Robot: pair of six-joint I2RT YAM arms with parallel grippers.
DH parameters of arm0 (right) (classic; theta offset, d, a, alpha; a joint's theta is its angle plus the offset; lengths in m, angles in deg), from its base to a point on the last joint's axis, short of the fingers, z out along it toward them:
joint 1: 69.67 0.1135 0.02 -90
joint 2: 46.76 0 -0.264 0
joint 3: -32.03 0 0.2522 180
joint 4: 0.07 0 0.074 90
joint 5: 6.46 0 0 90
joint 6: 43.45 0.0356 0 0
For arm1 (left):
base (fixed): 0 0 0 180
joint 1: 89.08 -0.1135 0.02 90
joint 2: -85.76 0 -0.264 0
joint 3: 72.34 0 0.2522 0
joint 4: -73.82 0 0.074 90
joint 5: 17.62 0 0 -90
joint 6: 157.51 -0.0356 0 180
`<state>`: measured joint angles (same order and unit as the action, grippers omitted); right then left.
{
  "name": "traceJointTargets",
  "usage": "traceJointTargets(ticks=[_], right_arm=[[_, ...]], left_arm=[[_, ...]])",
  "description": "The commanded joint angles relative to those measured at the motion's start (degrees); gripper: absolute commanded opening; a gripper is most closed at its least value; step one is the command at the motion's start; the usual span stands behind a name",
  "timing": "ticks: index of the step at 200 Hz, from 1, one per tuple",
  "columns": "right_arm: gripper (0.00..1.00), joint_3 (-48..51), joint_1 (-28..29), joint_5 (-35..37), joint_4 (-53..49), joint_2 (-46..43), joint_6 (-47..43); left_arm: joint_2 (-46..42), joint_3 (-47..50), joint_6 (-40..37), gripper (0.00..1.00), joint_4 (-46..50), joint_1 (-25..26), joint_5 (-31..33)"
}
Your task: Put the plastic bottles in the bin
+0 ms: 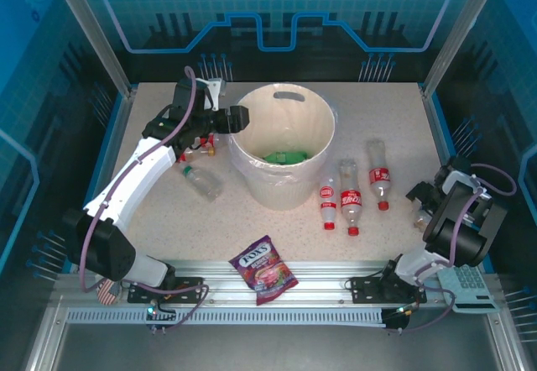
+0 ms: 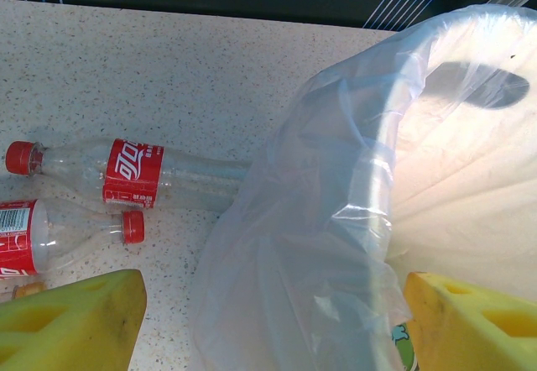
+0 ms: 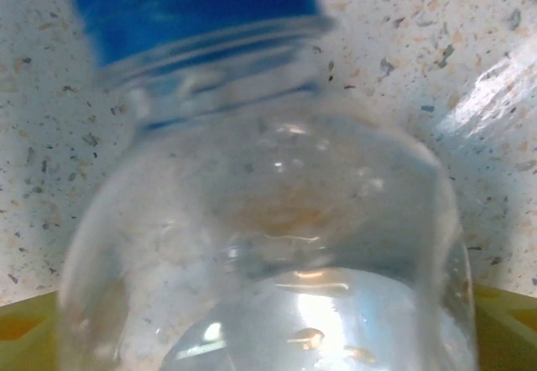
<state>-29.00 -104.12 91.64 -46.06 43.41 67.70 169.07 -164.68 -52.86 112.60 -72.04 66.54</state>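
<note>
On speckled table [image 1: 394, 128], left gripper [image 2: 268, 325] open astride cream-white round plastic bin [image 1: 285, 195]; right gripper [image 3: 268, 333] flanking clear blue-capped bottle [image 3: 260, 220], grip unclear.

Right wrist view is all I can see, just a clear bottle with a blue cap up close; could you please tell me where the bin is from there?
Observer: The bin stands in the middle of the table, to the left of your right claw.
Operator: Thank you. Is anything lying between them?
Observer: Yes, three red-labelled bottles lie flat between the two.
Operator: And is anything in the bin?
Observer: A green bottle lies at its bottom.
</note>
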Motion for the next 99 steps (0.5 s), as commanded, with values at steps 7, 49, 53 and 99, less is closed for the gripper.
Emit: traceJointTargets(ticks=[7, 49, 53, 99], right_arm=[[0.84, 2.99, 0.18, -2.48, 3.48, -0.61, 0.19], [0.71, 3.43, 0.27, -2.78, 2.90, -4.03, -0.06], [0.71, 3.37, 0.25, -2.94, 2.75, -4.32, -0.10], [0.64, 1.33, 0.31, -4.68, 0.09, -6.79, -0.15]], left_arm=[[1.62, 1.77, -1.83, 0.81, 2.76, -0.34, 1.06], [1.09, 1.73, -1.98, 0.81, 2.84, -0.25, 1.57], [1.01, 1.74, -2.04, 0.81, 2.85, -0.25, 1.60], [1.05, 1.68, -2.17, 0.81, 2.96, -0.07, 1.89]])
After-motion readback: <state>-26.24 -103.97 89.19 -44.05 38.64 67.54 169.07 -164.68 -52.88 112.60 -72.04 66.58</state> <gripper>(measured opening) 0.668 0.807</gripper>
